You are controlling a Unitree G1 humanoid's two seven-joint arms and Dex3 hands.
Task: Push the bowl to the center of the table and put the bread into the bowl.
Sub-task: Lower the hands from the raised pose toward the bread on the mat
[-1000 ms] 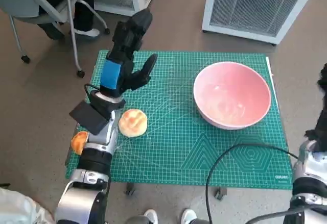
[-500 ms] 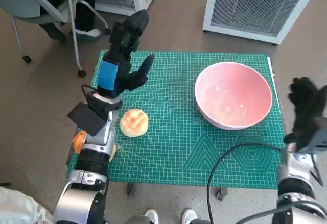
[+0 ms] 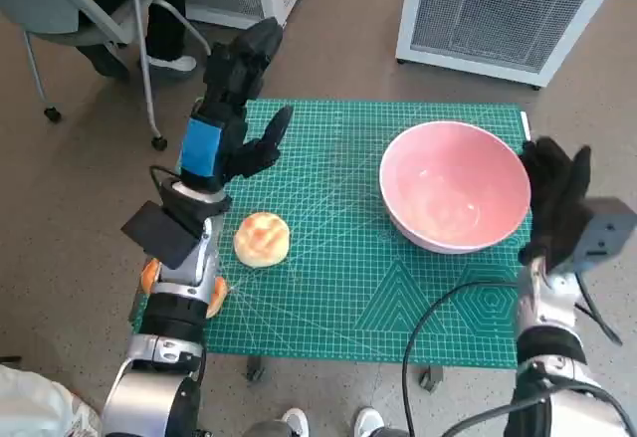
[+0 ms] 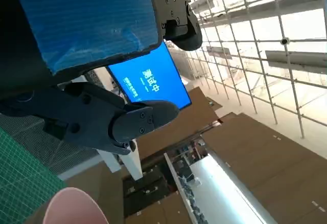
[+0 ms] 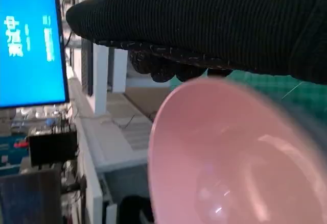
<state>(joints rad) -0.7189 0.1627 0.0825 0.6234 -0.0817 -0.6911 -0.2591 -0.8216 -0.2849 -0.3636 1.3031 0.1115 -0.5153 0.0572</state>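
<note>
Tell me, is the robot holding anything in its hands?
No, nothing is held. The left hand is raised above the mat with its fingers apart. The right hand is open beside the pink bowl. The bread lies on the mat.

Head view: even, diffuse lighting; shadows on the green mat (image 3: 398, 288) are soft. Straight lines bow slightly toward the frame edges. Left wrist view: overexposed ceiling glare. Right wrist view: the pink bowl (image 5: 235, 157) appears blurred, possibly out of focus.
</note>
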